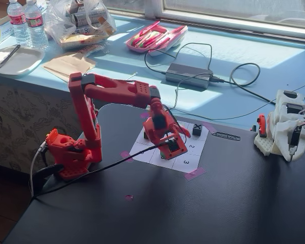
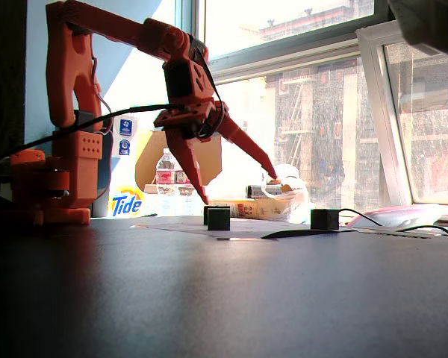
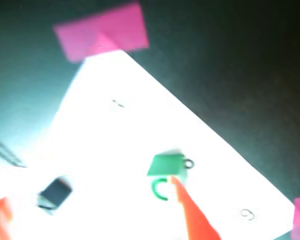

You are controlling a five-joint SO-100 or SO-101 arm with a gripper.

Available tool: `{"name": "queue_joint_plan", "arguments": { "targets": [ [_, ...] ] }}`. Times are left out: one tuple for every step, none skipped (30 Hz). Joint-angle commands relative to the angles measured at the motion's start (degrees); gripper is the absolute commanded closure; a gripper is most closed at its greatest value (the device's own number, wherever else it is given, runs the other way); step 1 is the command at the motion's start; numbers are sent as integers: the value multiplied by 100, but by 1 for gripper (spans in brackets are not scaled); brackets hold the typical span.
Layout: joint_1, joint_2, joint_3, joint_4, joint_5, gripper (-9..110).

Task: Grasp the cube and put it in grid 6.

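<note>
1. Here, in a fixed view from above, the red arm reaches out from its base over the numbered sheet (image 1: pixel 171 147), which is held to the dark desk (image 1: pixel 193 213) by pink tape (image 1: pixel 194 174) at its corners, presumably so that it cannot slide. The pincer (image 1: pixel 169 145) hangs over the middle of the sheet and hides the cube. A black cube marked X (image 1: pixel 196 129) sits in a cell at the sheet's far edge. The cells numbered 2 and 3 lie bare beside the pincer; grid 6 cannot be picked out here.

2. In a fixed view from desk level, the pincer (image 2: pixel 239 190) points down at the sheet with its jaws spread wide. One fingertip reaches down to just above a dark cube (image 2: pixel 218 217); the other slants far out over the sheet. Backlight from the window leaves the cubes as dark shapes, so colour cannot be told. Nothing is held.

3. In the wrist view, the cube (image 3: pixel 166 166) lies on the overexposed white sheet, green, with part of a green ring showing beside it. One orange fingertip (image 3: pixel 192 212) points up to the cube's near edge and seems to touch it or nearly so; the other finger shows only at the lower left corner, well apart. A black cube (image 3: pixel 55 192) lies to the cube's left. The wide opening looks meant to leave the cube on the sheet as the arm withdraws.
</note>
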Motion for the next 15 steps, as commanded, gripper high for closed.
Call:
{"name": "queue_joint_plan", "arguments": {
  "targets": [
    [694,1222,-554,-272,-70,55],
    [993,1591,-536,-360,0,57],
    [1283,1951,-413,-475,35,58],
    [1600,2364,-158,-659,35,60],
    [1890,2742,158,-782,35,60],
    [2162,3111,510,-835,35,60],
    [2417,3524,958,-896,35,60],
    [2619,3981,1503,-940,35,60],
    [2751,4430,2039,-940,-18,60],
    [2865,4957,2610,-940,-26,61],
    [2979,5502,3217,-923,-26,65],
    [3067,5994,3744,-888,-26,74],
    [3146,6469,4192,-747,-26,81],
    [3182,6838,4526,-483,-35,84],
    [3199,7146,4781,-211,-35,89]
  ]
}}
